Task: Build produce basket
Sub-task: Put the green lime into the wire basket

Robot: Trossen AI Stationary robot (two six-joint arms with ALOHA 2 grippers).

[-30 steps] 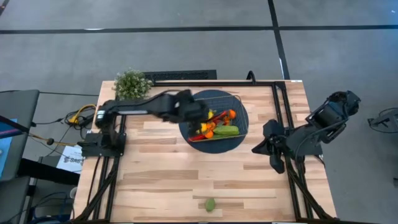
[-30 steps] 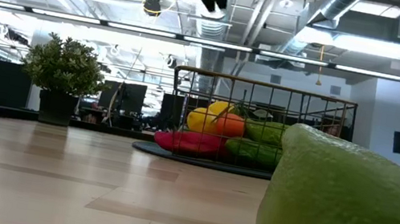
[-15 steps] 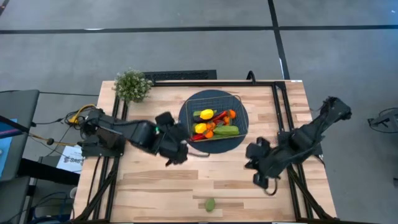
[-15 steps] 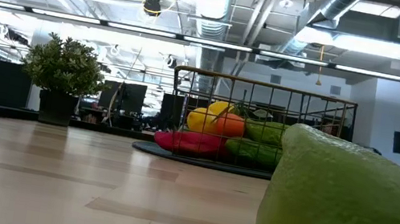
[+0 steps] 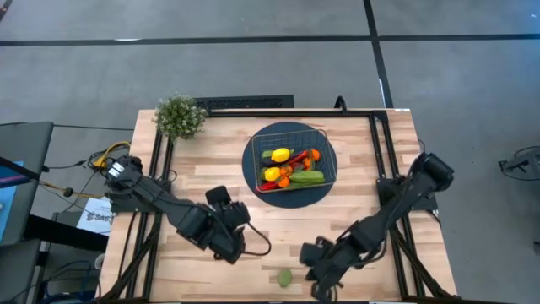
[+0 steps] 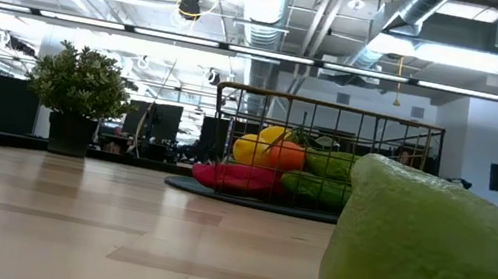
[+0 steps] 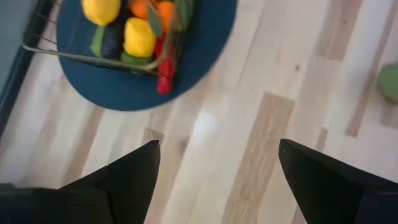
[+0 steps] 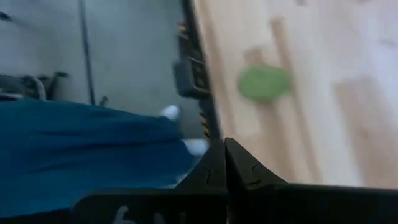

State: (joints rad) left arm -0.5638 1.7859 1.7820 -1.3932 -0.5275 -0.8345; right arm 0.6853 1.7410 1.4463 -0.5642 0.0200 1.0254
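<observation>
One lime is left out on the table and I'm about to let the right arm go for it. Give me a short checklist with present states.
1. Lime free on the table near the front edge, nothing on it: ok.
2. Right pincer beside the lime: not ok, still well above the table.
3. Right pincer open for a grasp: not ok, shut.
4. Left pincer apart from the lime, open, empty: ok.
5. Basket on its blue mat, upright: ok.
6. Room left in the basket for the lime: cannot tell.

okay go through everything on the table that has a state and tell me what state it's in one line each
basket: upright on the blue mat, loaded with produce.
lime: loose on the table's near edge, outside the basket, ungripped.
left gripper: fingers open, empty.
right gripper: fingers shut, empty, well above the table.
plant: upright at the far left corner.
</observation>
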